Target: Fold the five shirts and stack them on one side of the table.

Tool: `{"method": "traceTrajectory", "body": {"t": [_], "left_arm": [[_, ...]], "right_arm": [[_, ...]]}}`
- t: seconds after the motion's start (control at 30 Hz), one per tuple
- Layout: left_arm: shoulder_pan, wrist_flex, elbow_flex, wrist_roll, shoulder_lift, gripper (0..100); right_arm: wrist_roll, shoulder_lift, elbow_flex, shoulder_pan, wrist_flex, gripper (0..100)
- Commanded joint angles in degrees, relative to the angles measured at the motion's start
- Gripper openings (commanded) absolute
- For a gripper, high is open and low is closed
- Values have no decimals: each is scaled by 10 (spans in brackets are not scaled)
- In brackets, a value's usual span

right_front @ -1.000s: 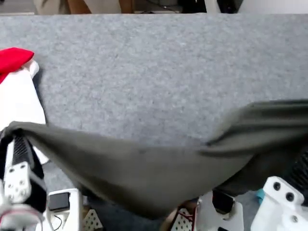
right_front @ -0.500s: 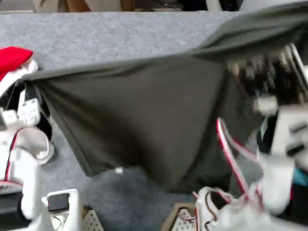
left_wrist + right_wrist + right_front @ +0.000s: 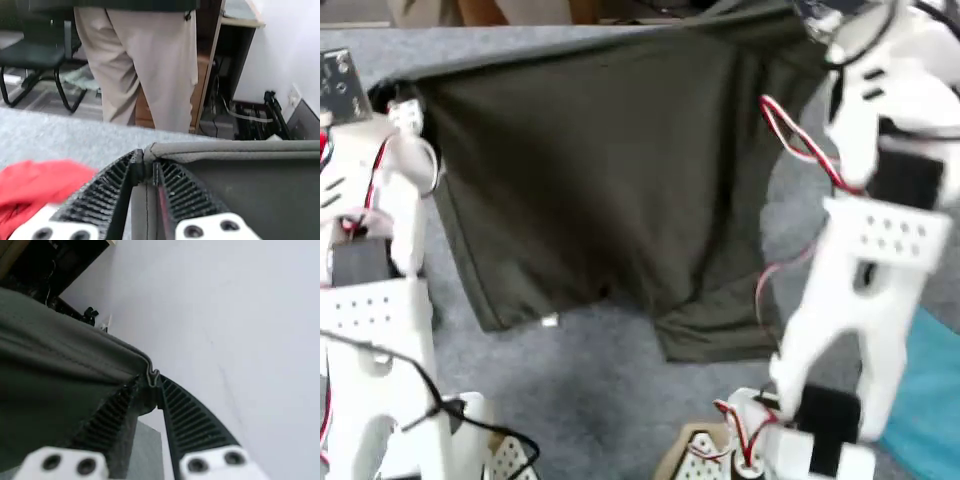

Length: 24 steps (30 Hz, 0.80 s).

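Over the grey table (image 3: 590,400), both arms stand tall, wrists at the far side. The left gripper (image 3: 148,162) and right gripper (image 3: 149,382) each pinch an upper corner of the dark olive shirt (image 3: 600,180). It hangs spread between them, its lower edge on the table.

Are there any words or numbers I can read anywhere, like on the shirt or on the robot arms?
No text can be read in these pictures.
Small white tag on the lower edge of the dark green shirt: too small to read.
Circuit board at the left edge of the high view: markings too blurred to read.
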Motion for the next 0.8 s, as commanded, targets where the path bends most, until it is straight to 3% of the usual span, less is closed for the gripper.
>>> {"method": "traceTrajectory", "body": {"t": [0.0, 0.23, 0.43, 0.63, 0.77], "left_arm": [[-2, -72, -18, 0, 59, 19], [-6, -72, -122, 0, 216, 19], [-5, -45, -138, -4, 251, 19], [-2, 37, -135, -4, 247, 19], [-2, 139, -143, -5, 247, 19]], "right_arm": [[0, 45, -2, -13, -71, 5], [-1, 101, -2, -28, -101, 5], [-1, 102, 3, -24, -91, 5], [3, 92, -23, -23, 93, 5], [0, 69, -42, -27, 255, 5]]}}
